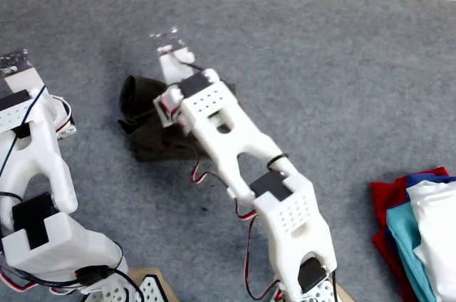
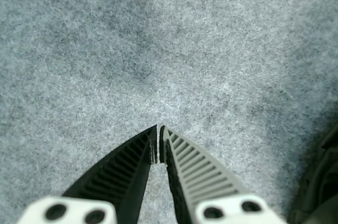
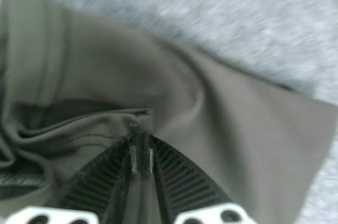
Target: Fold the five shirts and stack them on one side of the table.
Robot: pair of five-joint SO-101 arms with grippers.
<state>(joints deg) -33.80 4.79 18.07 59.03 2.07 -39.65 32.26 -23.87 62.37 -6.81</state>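
Observation:
A dark olive shirt lies crumpled on the grey carpeted table, left of centre. My right arm stretches over it from the front, and my right gripper sits at the shirt's middle. In the right wrist view the right gripper is shut, with a fold of the olive shirt pinched between its tips. My left gripper is at the far left, apart from the shirt. It is shut on nothing over bare carpet, with the shirt's edge off to one side.
A loose pile of shirts in red, blue, teal and white lies at the table's right edge. Grey carpet stretches between the olive shirt and that pile. The arm bases stand along the front edge.

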